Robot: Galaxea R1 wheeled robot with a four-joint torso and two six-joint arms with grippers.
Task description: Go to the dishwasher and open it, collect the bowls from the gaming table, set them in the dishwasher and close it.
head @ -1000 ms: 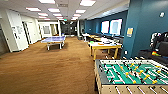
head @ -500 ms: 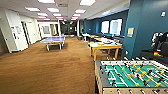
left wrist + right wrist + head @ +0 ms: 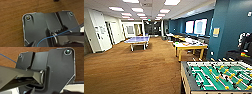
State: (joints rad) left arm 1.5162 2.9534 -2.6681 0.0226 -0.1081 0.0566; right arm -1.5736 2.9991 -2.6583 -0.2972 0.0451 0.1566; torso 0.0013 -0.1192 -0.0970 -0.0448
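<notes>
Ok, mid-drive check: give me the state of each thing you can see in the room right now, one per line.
gaming table: standing upright on yellow legs, small items on top, too blurred to identify.
foosball table: upright, near right, rods across the green field.
ping-pong table: unfolded, standing farther down the room on the left.
ceiling lights: on.
wall screens: bright.
carpet floor: brown, underfoot.

A wide dark plate point(image 3: 37, 31) with rounded corners and a pale edge is seen in the left wrist view, with round ringed fittings point(image 3: 28, 17) set at its corners. A thin blue cable point(image 3: 58, 35) is run across it, past a grey jointed bar point(image 3: 70, 38). In the right wrist view a like plate point(image 3: 60, 68), a shiny corner fitting point(image 3: 67, 51) and a grey bar point(image 3: 18, 75) with a metal-rimmed end are shown.
</notes>
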